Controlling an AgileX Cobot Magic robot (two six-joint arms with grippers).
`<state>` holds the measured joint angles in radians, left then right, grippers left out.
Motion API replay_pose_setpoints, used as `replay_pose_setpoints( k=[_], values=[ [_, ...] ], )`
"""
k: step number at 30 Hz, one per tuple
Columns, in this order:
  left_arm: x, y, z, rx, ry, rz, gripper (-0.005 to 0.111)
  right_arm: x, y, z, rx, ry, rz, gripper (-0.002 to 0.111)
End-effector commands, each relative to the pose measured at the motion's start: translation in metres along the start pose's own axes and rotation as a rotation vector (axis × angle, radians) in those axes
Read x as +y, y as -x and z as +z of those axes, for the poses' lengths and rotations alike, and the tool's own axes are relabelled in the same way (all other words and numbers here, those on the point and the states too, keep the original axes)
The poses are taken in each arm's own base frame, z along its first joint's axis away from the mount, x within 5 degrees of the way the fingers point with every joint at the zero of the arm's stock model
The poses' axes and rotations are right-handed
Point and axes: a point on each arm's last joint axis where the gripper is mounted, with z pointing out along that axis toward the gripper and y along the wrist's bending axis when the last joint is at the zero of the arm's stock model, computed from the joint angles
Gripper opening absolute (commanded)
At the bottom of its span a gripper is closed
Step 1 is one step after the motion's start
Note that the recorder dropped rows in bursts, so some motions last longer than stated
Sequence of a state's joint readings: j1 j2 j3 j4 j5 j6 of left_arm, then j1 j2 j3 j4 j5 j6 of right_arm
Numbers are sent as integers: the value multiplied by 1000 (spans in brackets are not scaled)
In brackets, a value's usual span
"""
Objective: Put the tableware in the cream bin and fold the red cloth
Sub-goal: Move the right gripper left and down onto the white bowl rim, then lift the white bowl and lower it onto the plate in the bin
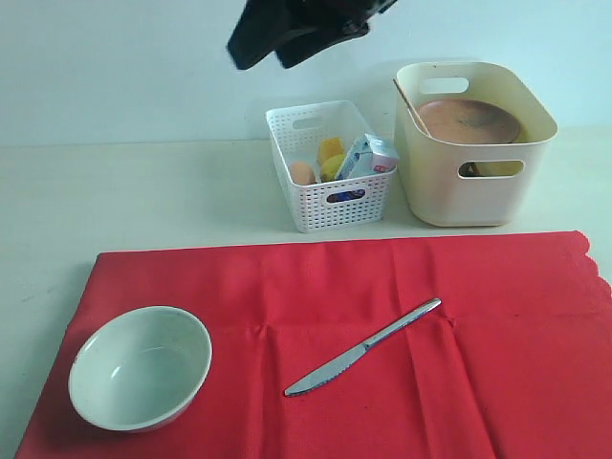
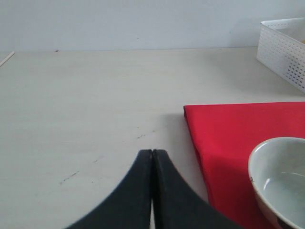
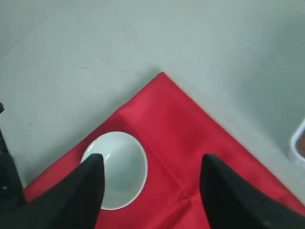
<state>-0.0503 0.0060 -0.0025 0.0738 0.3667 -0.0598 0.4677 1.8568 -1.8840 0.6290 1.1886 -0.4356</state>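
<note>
The red cloth (image 1: 535, 316) lies spread flat on the table. On it a pale bowl (image 1: 142, 366) stands at the near left, and a metal knife (image 1: 368, 344) lies in the middle. The cream bin (image 1: 449, 191) at the back right holds a terracotta plate (image 1: 469, 121) and a wooden chopstick (image 1: 411, 107). My right gripper (image 3: 152, 160) hangs open and empty high above the cloth (image 3: 190, 129) and the bowl (image 3: 121, 164); it shows dark at the top of the exterior view (image 1: 273, 48). My left gripper (image 2: 152, 152) is shut and empty over bare table beside the cloth's corner (image 2: 219, 129) and the bowl (image 2: 281, 176).
A white lattice basket (image 1: 330, 206) with a milk carton (image 1: 368, 156) and food items stands left of the bin. It also shows in the left wrist view (image 2: 286, 52). Bare pale table lies left of and behind the cloth.
</note>
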Motion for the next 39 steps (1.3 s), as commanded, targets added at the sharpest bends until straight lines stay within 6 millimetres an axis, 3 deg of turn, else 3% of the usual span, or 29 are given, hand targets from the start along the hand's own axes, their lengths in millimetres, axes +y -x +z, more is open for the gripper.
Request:
replay_pose_setpoints(
  k=[1, 10, 16, 22, 30, 33, 37, 39],
  values=[
    [0, 0, 0, -11, 2, 0, 0, 25, 0, 39, 57, 63, -80, 57],
    [0, 0, 0, -11, 2, 0, 0, 42, -23, 131, 239, 126, -129, 57],
    [0, 0, 0, -11, 2, 0, 0, 26, -49, 183, 391, 44, -127, 57],
    [0, 0, 0, -11, 2, 0, 0, 9, -69, 218, 459, 46, -64, 57],
    [0, 0, 0, -11, 2, 0, 0, -3, -89, 246, 524, 64, -18, 53],
    [0, 0, 0, -11, 2, 0, 0, -5, -92, 249, 531, 63, -13, 35],
    [0, 0, 0, -11, 2, 0, 0, 0, -83, 238, 506, 53, -38, 0],
    [0, 0, 0, -11, 2, 0, 0, 6, -74, 225, 477, 46, -59, 0]
  ],
)
